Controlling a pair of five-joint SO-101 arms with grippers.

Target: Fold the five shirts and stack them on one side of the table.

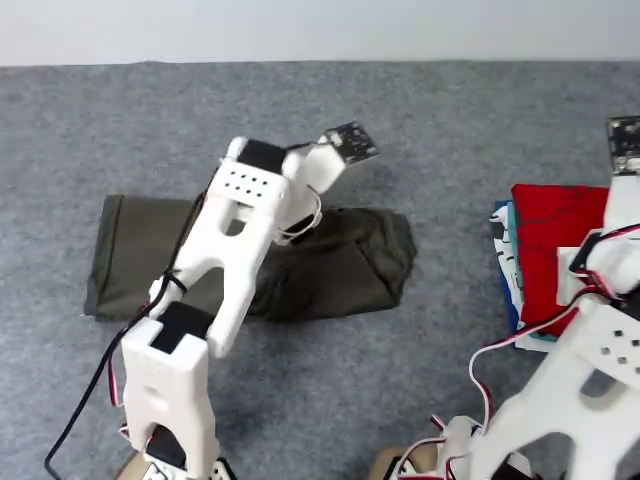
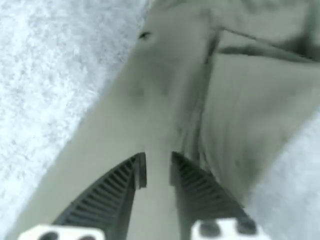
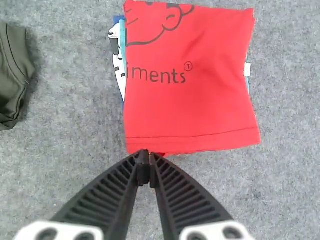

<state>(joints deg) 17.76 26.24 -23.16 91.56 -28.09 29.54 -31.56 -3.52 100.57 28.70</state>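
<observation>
An olive shirt [image 1: 345, 265] lies partly folded across the middle-left of the grey table. My left arm [image 1: 245, 215] leans over its centre. In the left wrist view my left gripper [image 2: 156, 170] is closing over the olive shirt [image 2: 250, 100], its fingers still narrowly spaced. At the right edge sits a stack of folded shirts with a red shirt [image 1: 555, 235] on top. My right gripper [image 3: 143, 169] is shut with nothing in it, its tips at the near hem of the red shirt [image 3: 190, 80].
Blue and white patterned shirts [image 3: 117, 60] peek out from under the red one. The grey felt table [image 1: 450, 130] is bare between the olive shirt and the stack. Cables [image 1: 490, 370] run along both arms near the front edge.
</observation>
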